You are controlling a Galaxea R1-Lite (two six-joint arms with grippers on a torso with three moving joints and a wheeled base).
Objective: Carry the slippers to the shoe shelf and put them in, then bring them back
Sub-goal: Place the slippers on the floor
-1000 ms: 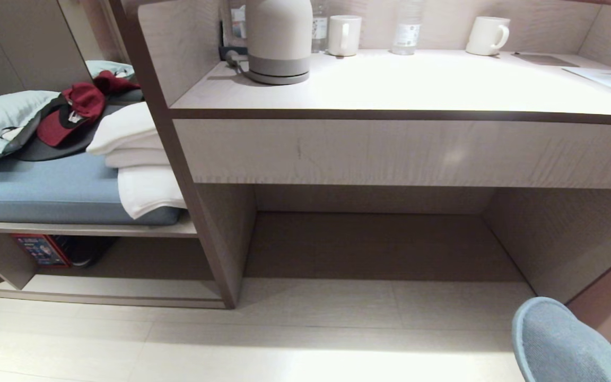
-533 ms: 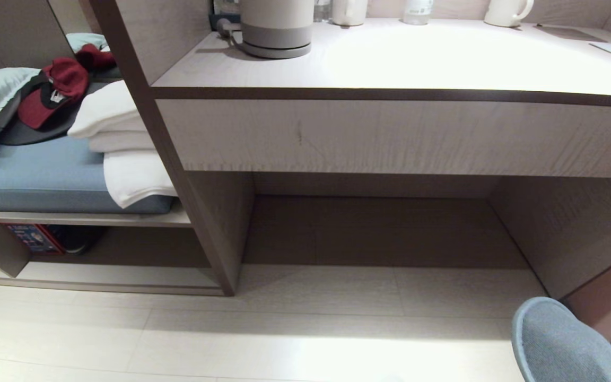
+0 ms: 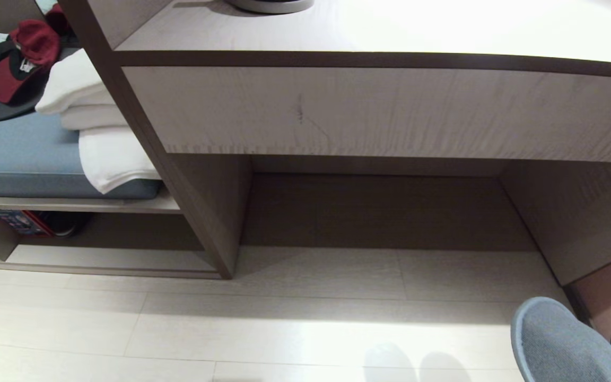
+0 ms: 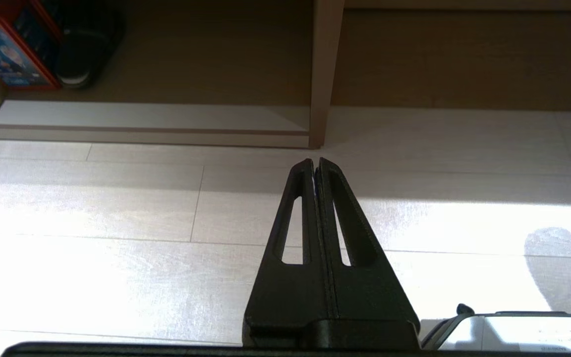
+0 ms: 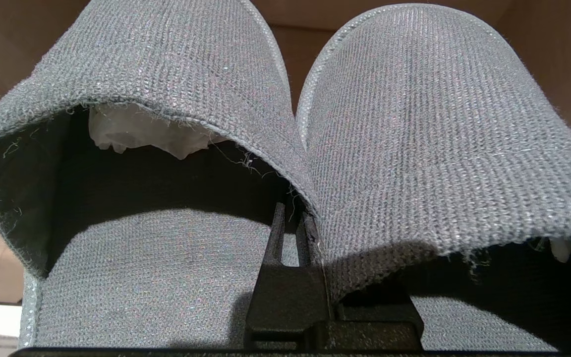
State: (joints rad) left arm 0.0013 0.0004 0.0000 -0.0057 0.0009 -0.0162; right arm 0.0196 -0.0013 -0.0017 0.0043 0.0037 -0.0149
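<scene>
Right wrist view shows the right gripper [image 5: 290,220] clamped on the slippers' [image 5: 176,84] inner edges. Over the floor [image 4: 117,208], left gripper [image 4: 315,166] jaws pressed together; shoe shelf [image 3: 109,260] at nine o'clock.

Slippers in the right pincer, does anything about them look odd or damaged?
Slightly. The slippers have frayed, fuzzy threads along the cuff edges, and crumpled white paper stuffing shows inside the toe of one. The right pincer is shut on the fabric where the two meet. No tears or stains show.
</scene>
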